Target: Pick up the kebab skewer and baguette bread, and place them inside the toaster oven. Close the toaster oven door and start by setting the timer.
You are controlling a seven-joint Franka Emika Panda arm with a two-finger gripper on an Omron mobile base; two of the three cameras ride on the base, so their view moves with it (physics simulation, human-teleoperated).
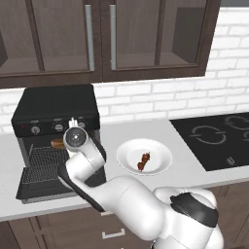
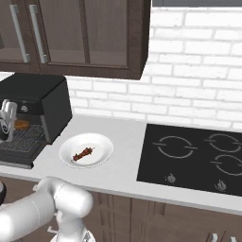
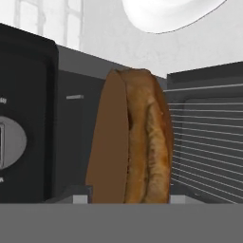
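The black toaster oven (image 1: 56, 104) stands at the counter's left, its door (image 1: 29, 190) dropped open and the wire rack (image 1: 46, 160) showing. My gripper (image 3: 129, 197) is shut on the baguette bread (image 3: 137, 137), an orange-brown loaf held at the oven's mouth above the rack (image 3: 209, 142). From the base views the loaf (image 1: 58, 143) (image 2: 21, 124) pokes out beside my hand, just under the knobs. The kebab skewer (image 1: 144, 161) (image 2: 82, 154), with red and dark chunks, lies on the white plate (image 1: 160, 148) to the right of the oven.
A black cooktop (image 1: 219, 138) (image 2: 198, 156) is set in the counter at the right. Dark wall cabinets (image 1: 112, 39) hang above the oven. The oven's knob panel (image 3: 9, 142) is close beside the loaf. Bare counter lies between plate and cooktop.
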